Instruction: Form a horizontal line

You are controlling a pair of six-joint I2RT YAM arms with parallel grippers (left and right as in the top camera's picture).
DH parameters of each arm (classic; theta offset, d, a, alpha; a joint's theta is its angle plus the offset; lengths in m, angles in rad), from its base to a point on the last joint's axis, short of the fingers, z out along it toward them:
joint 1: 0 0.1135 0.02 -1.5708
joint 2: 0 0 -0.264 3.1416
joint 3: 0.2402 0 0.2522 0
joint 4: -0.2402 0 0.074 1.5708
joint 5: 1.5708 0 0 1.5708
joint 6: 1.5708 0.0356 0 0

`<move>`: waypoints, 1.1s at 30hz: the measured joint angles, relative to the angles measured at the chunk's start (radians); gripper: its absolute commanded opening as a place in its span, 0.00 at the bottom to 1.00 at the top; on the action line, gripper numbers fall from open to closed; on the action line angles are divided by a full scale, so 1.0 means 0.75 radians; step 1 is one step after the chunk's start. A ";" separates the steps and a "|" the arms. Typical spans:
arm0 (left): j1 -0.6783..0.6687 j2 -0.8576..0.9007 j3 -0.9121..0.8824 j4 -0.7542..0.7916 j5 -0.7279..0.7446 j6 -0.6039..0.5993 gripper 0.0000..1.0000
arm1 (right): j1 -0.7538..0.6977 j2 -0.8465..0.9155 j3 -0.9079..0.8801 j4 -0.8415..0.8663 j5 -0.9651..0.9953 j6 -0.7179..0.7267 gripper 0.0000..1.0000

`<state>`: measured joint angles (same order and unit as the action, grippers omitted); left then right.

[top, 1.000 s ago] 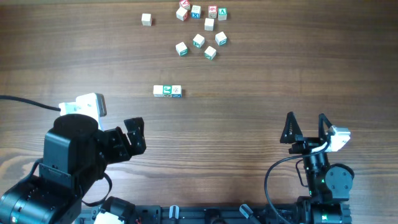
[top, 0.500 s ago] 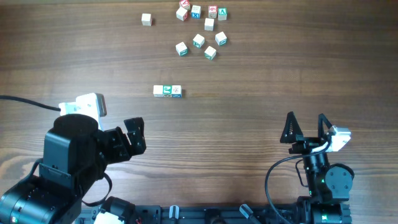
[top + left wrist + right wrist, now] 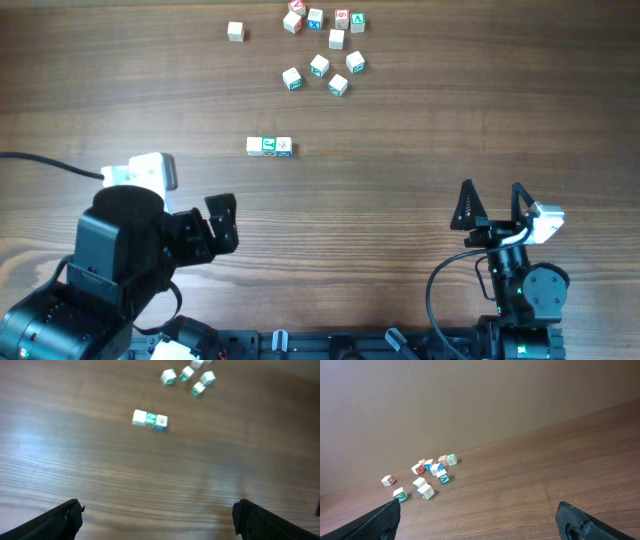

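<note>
The horizontal line [image 3: 269, 146] is a row of three pale letter cubes touching side to side, the middle one green-marked, at the table's middle. It also shows in the left wrist view [image 3: 149, 419]. My left gripper [image 3: 222, 222] is open and empty, near and left of the row; its fingertips [image 3: 157, 520] frame bare wood. My right gripper [image 3: 492, 203] is open and empty at the front right, far from the row; its fingertips [image 3: 480, 515] frame bare wood. The row is out of the right wrist view.
Several loose cubes [image 3: 322, 72] with red, blue or green marks lie scattered at the far middle, with one apart [image 3: 235, 32] to the left. They also show in the left wrist view [image 3: 187, 377] and the right wrist view [image 3: 426, 477].
My left arm has drawn back slightly toward the near edge and shifted a little right. The cubes and the right arm have not moved.
</note>
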<state>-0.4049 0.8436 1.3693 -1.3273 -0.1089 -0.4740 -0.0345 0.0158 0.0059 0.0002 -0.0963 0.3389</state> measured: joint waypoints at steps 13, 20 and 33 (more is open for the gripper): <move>0.348 -0.626 -0.972 1.172 0.188 0.195 1.00 | 0.000 0.000 0.001 -0.001 0.000 0.001 1.00; 0.436 -0.958 -1.599 1.749 0.303 0.272 1.00 | 0.000 -0.001 0.001 0.000 0.000 0.001 1.00; 0.470 -1.094 -1.810 1.686 0.311 0.603 1.00 | 0.000 -0.001 0.001 0.000 0.000 0.001 1.00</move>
<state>-0.0521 0.0231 0.0120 -0.0631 0.1246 -0.0219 -0.0345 0.0154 0.0063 0.0002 -0.0963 0.3393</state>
